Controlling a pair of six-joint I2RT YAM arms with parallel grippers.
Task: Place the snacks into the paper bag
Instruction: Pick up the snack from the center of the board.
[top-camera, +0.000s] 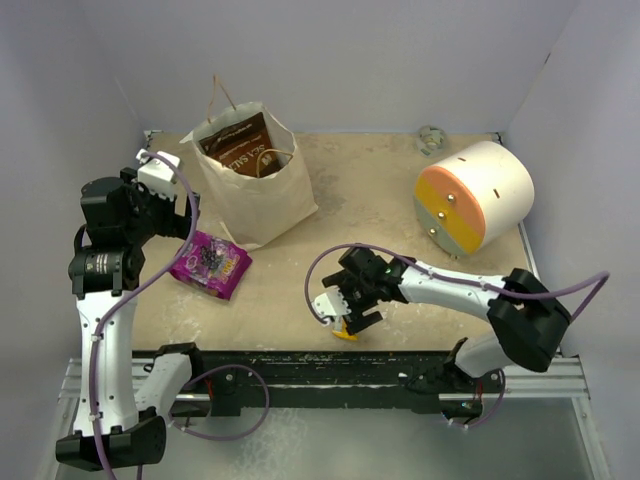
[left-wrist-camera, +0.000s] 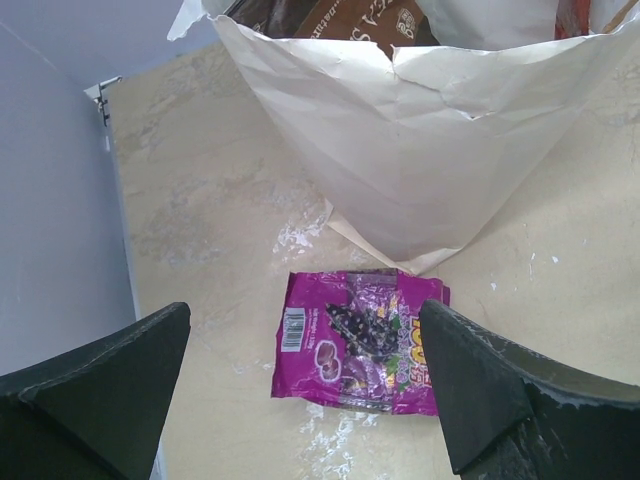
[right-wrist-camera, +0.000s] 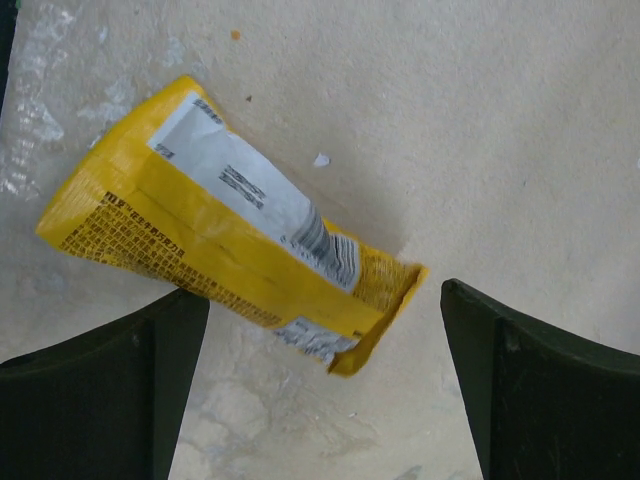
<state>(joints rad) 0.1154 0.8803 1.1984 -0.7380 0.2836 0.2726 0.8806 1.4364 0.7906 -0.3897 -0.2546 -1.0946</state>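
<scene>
The paper bag (top-camera: 258, 195) stands open at the back left, with a brown candy bag (top-camera: 244, 150) sticking out of it. A purple packet (top-camera: 210, 263) lies flat on the table just in front of the bag. My left gripper (top-camera: 183, 222) hangs open above it; in the left wrist view the purple packet (left-wrist-camera: 357, 340) lies between the spread fingers (left-wrist-camera: 303, 330), below the paper bag (left-wrist-camera: 420, 150). My right gripper (top-camera: 349, 308) is open over the small yellow bar (top-camera: 345, 331) near the front edge. In the right wrist view the yellow bar (right-wrist-camera: 220, 240) lies flat, one end between the fingers (right-wrist-camera: 322, 300).
A big cream cylinder with an orange face (top-camera: 475, 195) lies at the right. A small grey object (top-camera: 432, 138) sits at the back wall. The table's front edge runs just below the yellow bar. Walls close in the left, back and right.
</scene>
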